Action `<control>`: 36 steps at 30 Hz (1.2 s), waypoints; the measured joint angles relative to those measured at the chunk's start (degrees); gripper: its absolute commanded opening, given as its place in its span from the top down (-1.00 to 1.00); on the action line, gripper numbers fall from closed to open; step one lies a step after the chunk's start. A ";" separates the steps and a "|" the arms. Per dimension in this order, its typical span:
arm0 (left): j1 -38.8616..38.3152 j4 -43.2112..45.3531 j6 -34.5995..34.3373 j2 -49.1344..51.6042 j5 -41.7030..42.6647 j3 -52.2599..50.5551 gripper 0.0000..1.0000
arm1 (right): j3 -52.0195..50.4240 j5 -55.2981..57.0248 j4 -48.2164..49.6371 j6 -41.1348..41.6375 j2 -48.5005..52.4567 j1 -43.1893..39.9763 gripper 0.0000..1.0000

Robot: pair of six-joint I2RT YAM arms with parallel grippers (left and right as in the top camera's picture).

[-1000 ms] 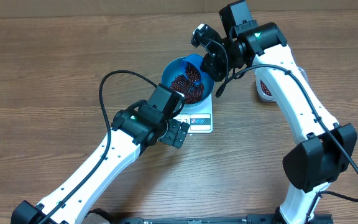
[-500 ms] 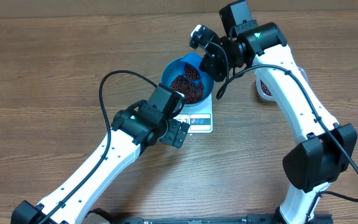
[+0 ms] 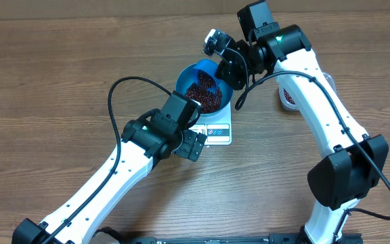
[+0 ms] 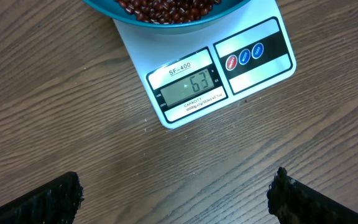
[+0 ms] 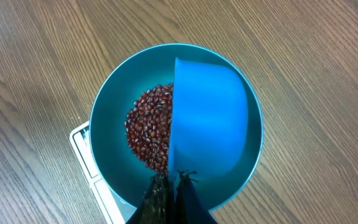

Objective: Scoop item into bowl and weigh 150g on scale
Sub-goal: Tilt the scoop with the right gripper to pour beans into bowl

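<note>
Beans [image 5: 148,134]: a dark red-brown heap lies inside the blue bowl [image 5: 107,106], covering its floor on the left half as the right wrist camera sees it.

Bowl: it stands on the white scale [image 4: 253,68], over the end away from the display [image 4: 188,84]. The display edge is clear of the bowl and reads 63.

Scoop [image 5: 210,124]: a blue scoop hangs over the right half of the bowl with its smooth underside to the camera, hiding the beans beneath it.

Right claw [image 5: 169,199]: pinched narrow on the scoop at its near edge, above the bowl rim.

Left claw [image 4: 178,186]: spread wide and holding nothing, above bare desk [image 3: 59,68] just beside the scale's display edge.

Tub [image 3: 289,97]: partly hidden behind the right arm, with beans visible inside, well apart from the scale.
</note>
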 measured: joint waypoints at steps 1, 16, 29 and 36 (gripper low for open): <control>0.00 0.00 0.00 0.00 0.00 0.00 -0.99 | 0.00 0.02 -0.02 -0.28 0.00 0.00 0.93; 0.00 0.00 0.00 0.00 0.00 0.00 -0.99 | 1.55 4.00 -0.20 -2.14 -0.15 1.11 0.93; 0.00 0.00 0.00 0.00 0.00 0.00 -0.99 | 1.60 11.26 -0.87 -5.14 -2.69 4.02 0.93; 0.00 0.00 0.00 0.00 0.00 0.00 -0.99 | 1.60 15.67 -0.87 -6.25 -2.69 7.15 0.93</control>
